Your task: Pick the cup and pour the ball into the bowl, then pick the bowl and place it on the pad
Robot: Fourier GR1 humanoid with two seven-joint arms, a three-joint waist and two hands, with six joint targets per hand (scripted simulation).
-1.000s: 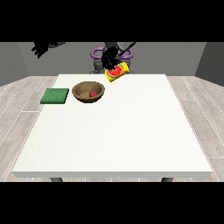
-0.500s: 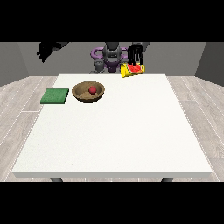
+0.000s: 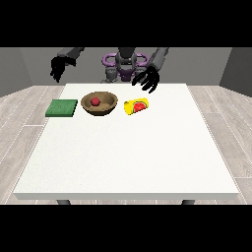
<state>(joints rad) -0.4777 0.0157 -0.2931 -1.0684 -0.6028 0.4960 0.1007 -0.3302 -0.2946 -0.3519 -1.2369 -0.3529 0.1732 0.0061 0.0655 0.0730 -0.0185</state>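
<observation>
Red ball (image 3: 95, 101) rests in the bowl (image 3: 105, 107); cup (image 3: 136, 106) lies toppled beside it.
Both hands (image 3: 147, 78) (image 3: 59, 67) hover empty, fingers apparently spread, green pad (image 3: 62, 108) nearby.

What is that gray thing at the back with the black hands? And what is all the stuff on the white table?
That is a robot with two arms, seen from a camera across the table, so it faces you. Each arm ends in a black hand. The hand at the view's left hangs in the air beside the table. The hand at the view's right hovers with fingers spread, above the table's far edge. Neither holds anything. On the white table lie a green pad, a brown bowl with a red ball inside, and a yellow cup lying on its side.
</observation>
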